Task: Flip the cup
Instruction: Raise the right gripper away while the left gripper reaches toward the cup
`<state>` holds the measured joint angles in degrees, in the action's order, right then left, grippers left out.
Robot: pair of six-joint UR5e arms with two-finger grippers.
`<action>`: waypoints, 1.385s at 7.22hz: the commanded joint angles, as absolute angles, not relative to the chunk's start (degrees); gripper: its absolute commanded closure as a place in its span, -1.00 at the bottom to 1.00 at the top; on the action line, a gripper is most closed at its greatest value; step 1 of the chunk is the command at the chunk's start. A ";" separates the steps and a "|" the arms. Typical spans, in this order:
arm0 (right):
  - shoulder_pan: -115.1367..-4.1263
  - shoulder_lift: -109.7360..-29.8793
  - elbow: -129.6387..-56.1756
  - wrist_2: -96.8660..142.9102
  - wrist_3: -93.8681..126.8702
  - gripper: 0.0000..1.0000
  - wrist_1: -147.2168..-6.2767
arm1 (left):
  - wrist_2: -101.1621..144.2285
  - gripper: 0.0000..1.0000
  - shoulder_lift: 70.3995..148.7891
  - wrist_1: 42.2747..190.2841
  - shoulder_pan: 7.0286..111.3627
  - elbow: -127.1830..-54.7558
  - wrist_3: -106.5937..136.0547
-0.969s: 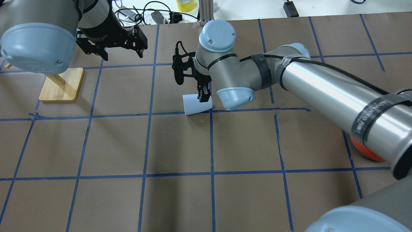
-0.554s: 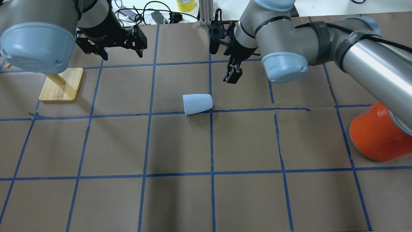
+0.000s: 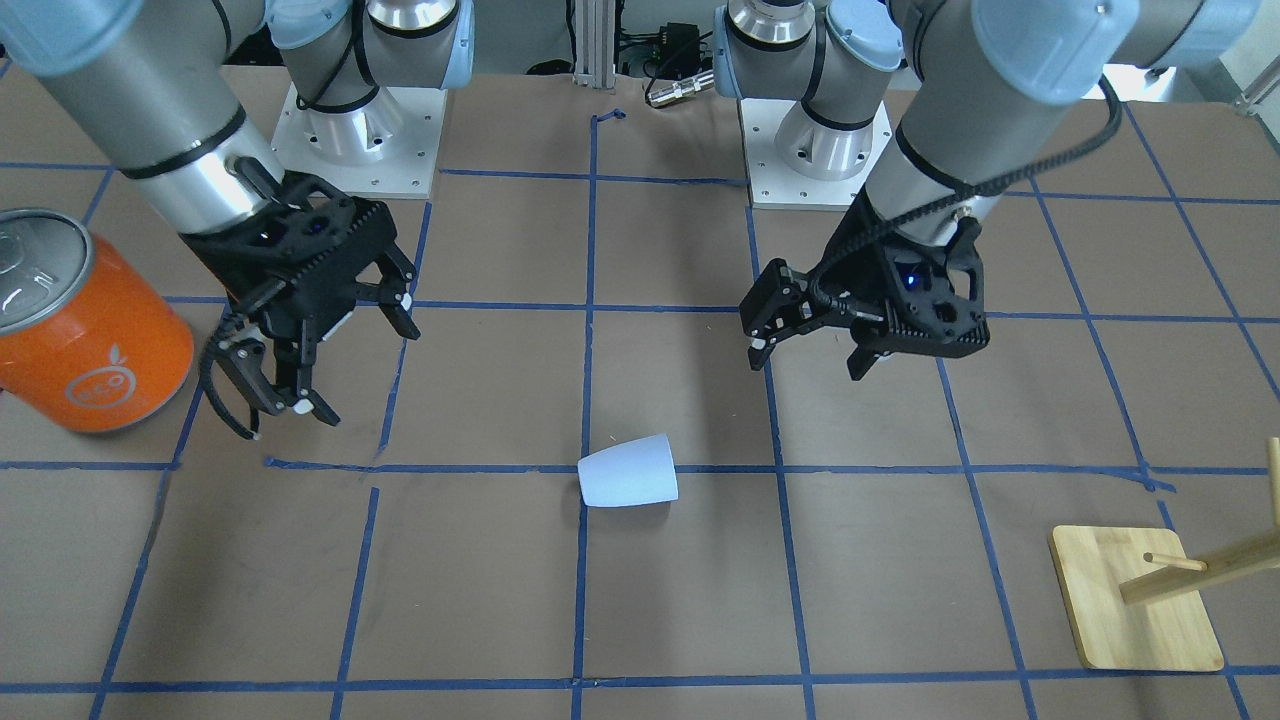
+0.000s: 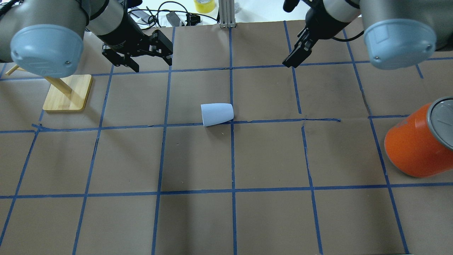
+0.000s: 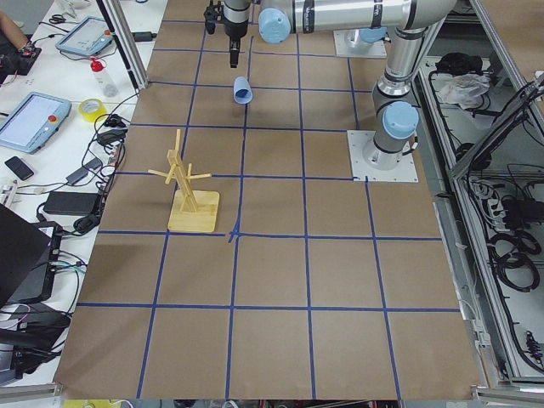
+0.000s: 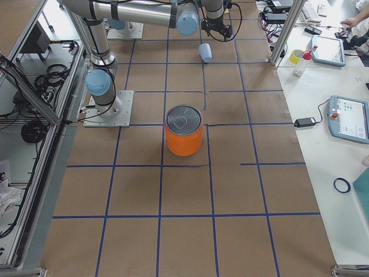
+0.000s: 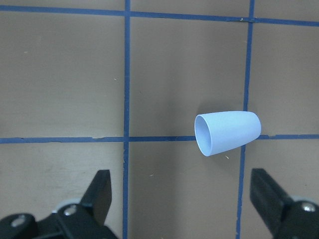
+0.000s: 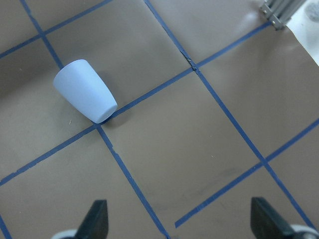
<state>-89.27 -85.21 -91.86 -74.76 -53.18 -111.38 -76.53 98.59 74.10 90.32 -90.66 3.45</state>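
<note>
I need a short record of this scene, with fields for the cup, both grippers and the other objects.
cup: lying on its side on a blue tape line, mouth toward the robot's left
left gripper: open, empty, apart from the cup
right gripper: open, empty, apart from the cup
others: orange can, upright; wooden stand

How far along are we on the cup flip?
Done: nothing that shows. The cup lies on its side on the table, standing on neither its rim nor its base. In hand: nothing. The left gripper and the right gripper are both open, empty and apart from the cup. Left: grasp it and set it on end.
</note>
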 commanded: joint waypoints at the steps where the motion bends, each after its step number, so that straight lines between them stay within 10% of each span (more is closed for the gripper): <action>1: -89.03 -87.89 -91.15 -79.62 -38.30 -1.00 -106.29 | -72.08 -1.00 103.69 67.19 89.91 -96.73 3.43; 8: -89.03 -86.48 -80.24 -88.75 -8.40 -1.00 -87.55 | -52.86 -1.00 116.18 53.26 89.91 -105.47 2.55; 9: -89.03 -87.01 -81.38 -89.12 -3.30 -1.00 -86.15 | -48.91 -0.88 117.06 53.26 89.91 -105.38 2.64; 10: -88.95 -87.01 -81.39 -89.21 -1.51 -1.00 -85.87 | -47.74 -0.33 118.20 53.26 89.91 -105.47 2.03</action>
